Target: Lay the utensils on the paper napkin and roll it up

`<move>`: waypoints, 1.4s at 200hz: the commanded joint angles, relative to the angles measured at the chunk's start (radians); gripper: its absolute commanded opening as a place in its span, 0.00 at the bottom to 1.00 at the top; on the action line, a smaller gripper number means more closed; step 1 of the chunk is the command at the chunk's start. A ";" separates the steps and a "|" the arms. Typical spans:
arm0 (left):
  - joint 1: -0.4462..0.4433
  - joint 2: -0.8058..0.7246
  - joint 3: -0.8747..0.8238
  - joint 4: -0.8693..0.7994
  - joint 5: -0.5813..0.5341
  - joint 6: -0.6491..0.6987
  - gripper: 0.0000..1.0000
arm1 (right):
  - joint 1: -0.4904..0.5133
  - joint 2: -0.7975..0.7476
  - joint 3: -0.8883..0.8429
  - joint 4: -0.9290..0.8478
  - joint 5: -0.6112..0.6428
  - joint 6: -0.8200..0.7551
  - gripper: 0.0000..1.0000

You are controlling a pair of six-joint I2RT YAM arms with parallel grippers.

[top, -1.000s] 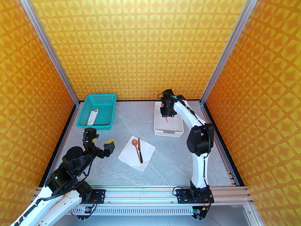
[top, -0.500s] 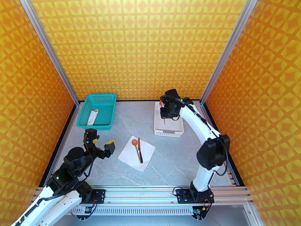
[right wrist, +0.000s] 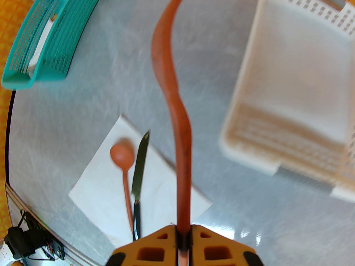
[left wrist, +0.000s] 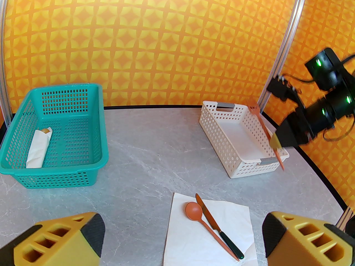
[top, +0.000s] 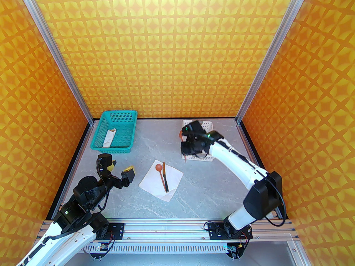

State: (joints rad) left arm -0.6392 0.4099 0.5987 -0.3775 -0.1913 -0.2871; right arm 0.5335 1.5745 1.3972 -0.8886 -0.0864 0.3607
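Lighting: bright, even and diffuse from overhead in all three views. Shadows on the grey bench (top: 194, 187) are faint and short. The top view is sharp, except for motion smear at the right arm (top: 235, 162) wrist. The right wrist view is partly blurred: the white basket (right wrist: 277, 148) is streaked and the orange fork (right wrist: 166, 65) is soft (very close to the lens). Small glare spots show on the bench. Both wrist views bow at the edges.
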 commanded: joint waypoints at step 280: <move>0.009 -0.010 -0.013 -0.001 0.015 0.009 0.99 | 0.405 0.241 -0.193 0.292 0.033 0.317 0.13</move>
State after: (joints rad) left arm -0.6392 0.3927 0.5816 -0.3786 -0.1905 -0.2867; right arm 0.9348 1.7935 1.2106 -0.6212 -0.0780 0.6666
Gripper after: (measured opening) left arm 0.990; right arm 0.133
